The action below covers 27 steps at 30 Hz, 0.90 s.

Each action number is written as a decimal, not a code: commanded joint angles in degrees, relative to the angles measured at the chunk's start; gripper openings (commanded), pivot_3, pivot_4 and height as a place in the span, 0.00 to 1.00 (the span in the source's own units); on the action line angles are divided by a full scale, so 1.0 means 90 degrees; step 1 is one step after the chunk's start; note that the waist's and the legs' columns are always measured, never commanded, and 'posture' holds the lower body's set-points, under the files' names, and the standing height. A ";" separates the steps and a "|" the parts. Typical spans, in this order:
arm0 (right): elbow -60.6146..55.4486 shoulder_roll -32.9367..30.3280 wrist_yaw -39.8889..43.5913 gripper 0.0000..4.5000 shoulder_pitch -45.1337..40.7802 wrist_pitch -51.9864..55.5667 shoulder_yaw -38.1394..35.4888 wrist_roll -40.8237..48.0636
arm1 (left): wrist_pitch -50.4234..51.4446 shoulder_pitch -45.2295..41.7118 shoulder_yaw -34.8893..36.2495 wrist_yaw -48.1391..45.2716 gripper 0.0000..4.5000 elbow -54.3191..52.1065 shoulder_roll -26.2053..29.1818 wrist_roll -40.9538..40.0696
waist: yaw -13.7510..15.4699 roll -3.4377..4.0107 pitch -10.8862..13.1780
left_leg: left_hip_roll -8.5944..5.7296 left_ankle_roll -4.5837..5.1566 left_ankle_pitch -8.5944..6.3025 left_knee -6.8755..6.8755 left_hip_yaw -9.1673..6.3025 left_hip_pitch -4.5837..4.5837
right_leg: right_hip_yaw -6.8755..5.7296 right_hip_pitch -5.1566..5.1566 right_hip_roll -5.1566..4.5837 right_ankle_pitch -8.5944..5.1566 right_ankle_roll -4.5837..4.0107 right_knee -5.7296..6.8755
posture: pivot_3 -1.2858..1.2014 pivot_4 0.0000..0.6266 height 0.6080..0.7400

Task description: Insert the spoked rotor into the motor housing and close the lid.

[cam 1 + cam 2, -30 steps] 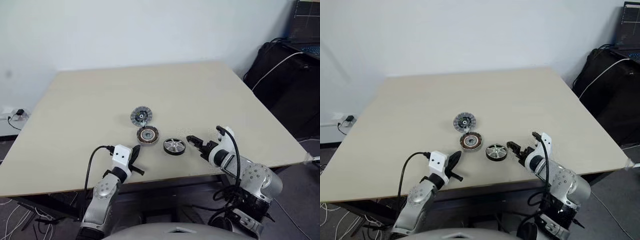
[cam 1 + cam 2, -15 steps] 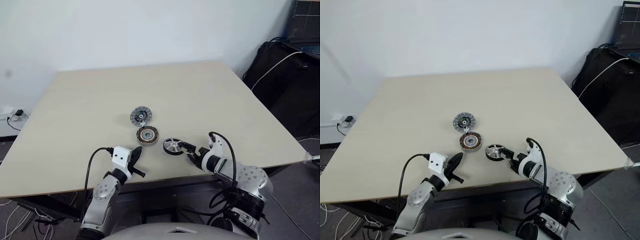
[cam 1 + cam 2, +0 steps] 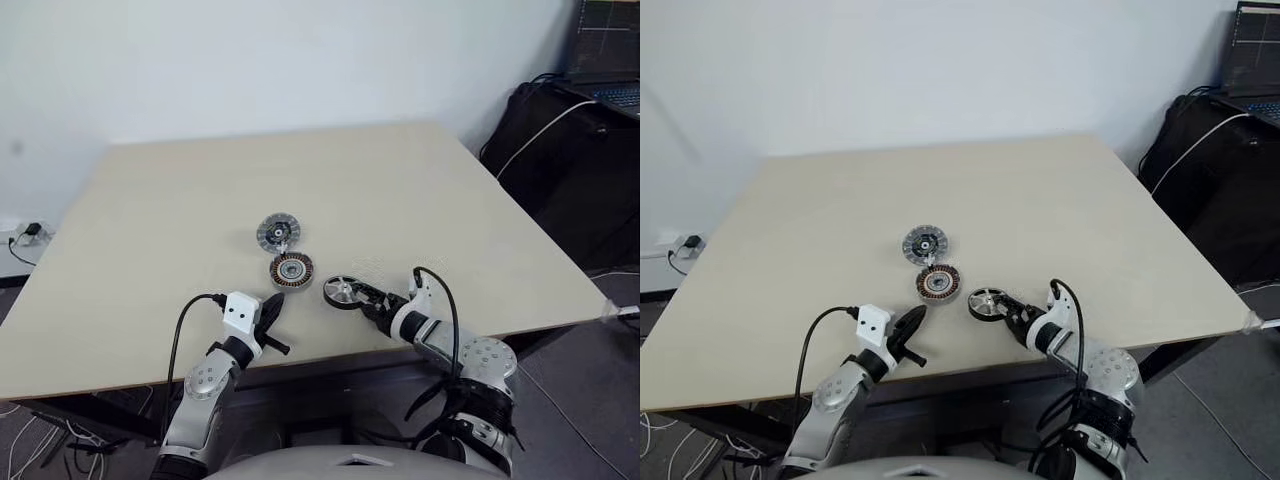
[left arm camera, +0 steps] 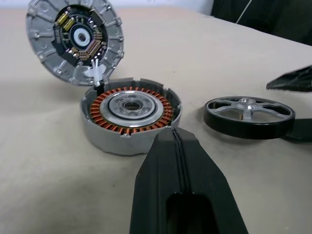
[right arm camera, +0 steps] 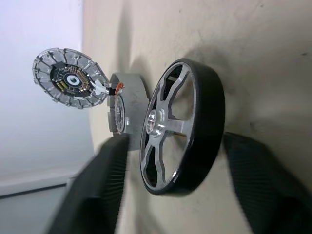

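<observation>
**Rotor bracketed by R gripper, not yet seated**

I see the spoked rotor lying flat on the table near its front edge, silver spokes and hub up, dark outer band. It sits just beside the motor housing, on that unit's right, w/ a narrow gap between them; not inserted.

Housing is open, copper windings exposed around a silver centre. The lid stands tilted up directly behind it, ribbed face w/ circuit parts toward the front, apparently joined to the housing by short wires at the near rim.

R gripper is at the rotor's right side. In the right wrist view its fingers stand one each side of the rotor's rim, w/ table visible between pads and band on both sides. I read jaws as parted around the rotor, no grasp confirmed.

L gripper hovers low over the table's front edge, near the housing and pointing toward it. Left wrist view shows its two fingers pressed together, clenched on nothing.
</observation>
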 commanded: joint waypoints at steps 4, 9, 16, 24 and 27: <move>-0.0065 0.0437 -0.0233 0.20 -0.0036 -0.0183 0.0360 0.0265 | 0.0024 -0.0070 0.0057 -0.0037 0.00 -0.0141 0.0011 -0.0053 | 0.0008 0.0002 -0.0001 | 0.0000 0.0005 -0.0003 0.0000 0.0001 -0.0003 | 0.0003 -0.0001 -0.0002 0.0000 0.0000 -0.0004 | 0.52 0.00 1.00; -0.0166 0.0301 -0.0420 0.09 0.0129 -0.0219 0.0766 0.0146 | 0.0062 -0.0080 0.0043 -0.0023 0.00 -0.0148 -0.0008 -0.0041 | -0.0010 -0.0001 -0.0006 | 0.0001 0.0005 -0.0003 0.0002 0.0003 0.0004 | 0.0003 0.0005 -0.0002 0.0000 0.0002 -0.0002 | 0.52 0.00 1.00; -0.0648 0.0133 -0.0389 0.09 0.0572 -0.0491 0.1421 0.0000 | 0.0120 -0.0059 0.0021 0.0013 0.00 -0.0179 -0.0047 -0.0012 | -0.0008 -0.0001 -0.0012 | 0.0004 0.0006 -0.0004 -0.0001 0.0003 0.0005 | 0.0002 0.0007 -0.0001 -0.0001 0.0001 -0.0006 | 0.52 0.00 1.00; -0.0994 0.0387 -0.0257 0.09 0.0277 -0.1163 0.1285 0.0933 | 0.0162 -0.0086 -0.0005 0.0016 0.00 -0.0192 -0.0056 0.0002 | 0.0040 0.0000 0.0008 | 0.0002 0.0010 -0.0006 0.0000 0.0003 -0.0006 | 0.0001 -0.0001 -0.0003 0.0000 0.0004 -0.0013 | 0.52 0.00 1.00; -0.0823 0.0384 -0.0301 0.09 0.0061 -0.1391 0.1430 0.0978 | 0.0162 -0.0114 0.0000 0.0033 0.00 -0.0182 -0.0064 0.0011 | 0.0020 0.0004 0.0018 | 0.0002 0.0010 -0.0006 -0.0002 0.0003 -0.0008 | 0.0002 -0.0004 -0.0002 0.0000 0.0004 -0.0013 | 0.52 0.00 1.00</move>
